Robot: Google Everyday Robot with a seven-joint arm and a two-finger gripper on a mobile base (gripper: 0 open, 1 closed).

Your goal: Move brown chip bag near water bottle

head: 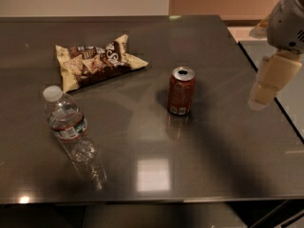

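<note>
The brown chip bag [95, 61] lies flat on the dark table [213, 141] at the back left, dark brown in the middle with pale tan edges. The water bottle [66, 122], clear with a white cap and a label band, stands at the front left, a short way in front of the bag. My gripper [270, 82] hangs at the right edge of the view, above the table's right side, far from both. It holds nothing that shows.
A red-brown soda can [181, 90] stands upright near the table's middle, between the gripper and the bag. The table's right edge runs just under the gripper, with a lighter floor [292, 87] beyond it. A wall lies behind the table.
</note>
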